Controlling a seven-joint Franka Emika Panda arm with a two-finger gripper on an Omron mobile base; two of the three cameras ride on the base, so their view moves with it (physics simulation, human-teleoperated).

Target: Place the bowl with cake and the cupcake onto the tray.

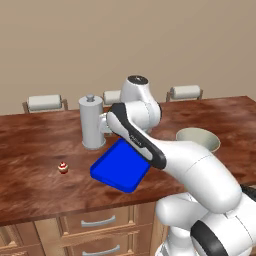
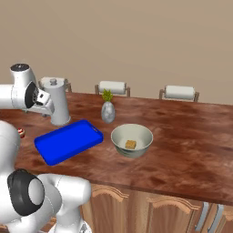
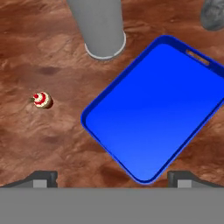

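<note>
With the two-finger gripper (image 3: 111, 177) fully open and empty, we found the tiny red-and-white cupcake (image 3: 42, 100) up and left of it — beside the bright blue rectangular tray (image 3: 153, 109).

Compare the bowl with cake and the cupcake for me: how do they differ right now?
The bowl with cake is wide, round and grey-olive with a brown piece inside; the cupcake is tiny, red and white with a red dot on top. The bowl sits on one side of the tray, toward its handle-slot end; the cupcake sits off the opposite side. Both rest on the wooden counter, neither on the tray.
</note>
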